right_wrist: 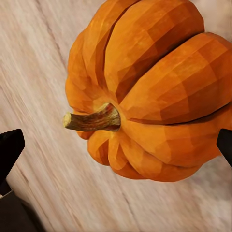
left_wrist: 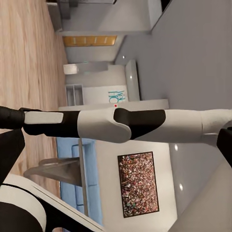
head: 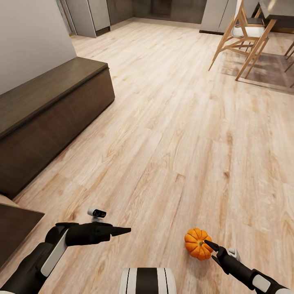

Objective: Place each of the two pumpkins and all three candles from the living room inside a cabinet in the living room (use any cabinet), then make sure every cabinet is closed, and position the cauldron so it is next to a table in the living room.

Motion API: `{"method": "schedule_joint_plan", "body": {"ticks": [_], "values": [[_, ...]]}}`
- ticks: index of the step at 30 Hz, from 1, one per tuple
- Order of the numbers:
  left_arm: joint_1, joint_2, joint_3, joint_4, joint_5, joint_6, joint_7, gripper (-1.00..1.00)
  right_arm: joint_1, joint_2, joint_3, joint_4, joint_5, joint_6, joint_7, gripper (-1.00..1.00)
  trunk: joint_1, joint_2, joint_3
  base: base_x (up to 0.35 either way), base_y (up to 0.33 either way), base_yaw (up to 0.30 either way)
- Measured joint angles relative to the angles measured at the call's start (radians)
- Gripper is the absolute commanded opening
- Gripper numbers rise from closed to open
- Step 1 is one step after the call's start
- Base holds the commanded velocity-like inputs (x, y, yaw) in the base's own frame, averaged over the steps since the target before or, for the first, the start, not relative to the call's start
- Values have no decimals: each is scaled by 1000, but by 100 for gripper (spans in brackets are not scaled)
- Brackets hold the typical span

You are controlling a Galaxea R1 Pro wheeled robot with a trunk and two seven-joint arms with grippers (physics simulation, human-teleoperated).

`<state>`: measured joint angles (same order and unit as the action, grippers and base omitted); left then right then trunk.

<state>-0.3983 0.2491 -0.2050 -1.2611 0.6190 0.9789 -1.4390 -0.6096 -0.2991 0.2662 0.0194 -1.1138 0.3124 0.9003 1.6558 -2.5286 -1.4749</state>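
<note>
Matt ribbed pumpkin [right_wrist: 150, 92], pale wood-grain floor [head: 171, 130]

We see a bright orange pumpkin [head: 197, 243] with darker orange grooves between its ribs and a tan-brown stem [right_wrist: 92, 120] streaked with darker brown. The floor [head: 171, 134] is pale honey-coloured wood with light brown grain and plank lines. The cabinet [head: 49, 118] is dark brown, with faint grain. Our right gripper [head: 209, 245] is black, as is the left gripper [head: 122, 231]; the arms behind them carry white panels on black. The wall [head: 28, 36] is light grey. The chair [head: 243, 38] has light wooden legs and a white seat, standing on a grey-brown rug [head: 265, 69].
</note>
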Motion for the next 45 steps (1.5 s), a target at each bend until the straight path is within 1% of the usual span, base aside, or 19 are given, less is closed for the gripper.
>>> {"method": "schedule_joint_plan", "body": {"ticks": [2, 7, 14, 21, 25, 37, 45], "values": [[0, 0, 0, 0, 0, 0, 0, 100, 0, 0, 0, 0, 0, 0, -8, 100, 0, 0, 0, 0, 0, 0], [0, 0, 0, 0, -1, 0, 0, 100, 0, 0, 0, 0, 0, 0, -24, 100, 2, -1, -19, 0, 0, 0], [0, 0, 0, 0, -2, 0, 0, 100, 0, 0, 0, 0, 0, 0, -28, 100, 2, -1, -19, 0, 0, 0], [0, 0, 0, 0, -2, 0, 0, 100, 0, 0, 0, 0, 0, 1, -30, 100, 5, -3, -46, 0, 0, 0], [0, 0, 0, 0, -2, 0, 0, 100, 0, 1, 0, 0, -1, 0, -43, 100, 7, -4, -62, 0, 0, 0], [0, 0, 0, 0, -3, 0, 0, 100, 0, 3, 0, 0, -1, 0, -47, 100, 7, -4, -62, 4, -2, 0], [0, 0, 0, 0, -3, -1, 0, 100, 0, 6, 0, 0, -1, 0, -47, 100, 7, -4, -62, 74, -71, 0]]}}
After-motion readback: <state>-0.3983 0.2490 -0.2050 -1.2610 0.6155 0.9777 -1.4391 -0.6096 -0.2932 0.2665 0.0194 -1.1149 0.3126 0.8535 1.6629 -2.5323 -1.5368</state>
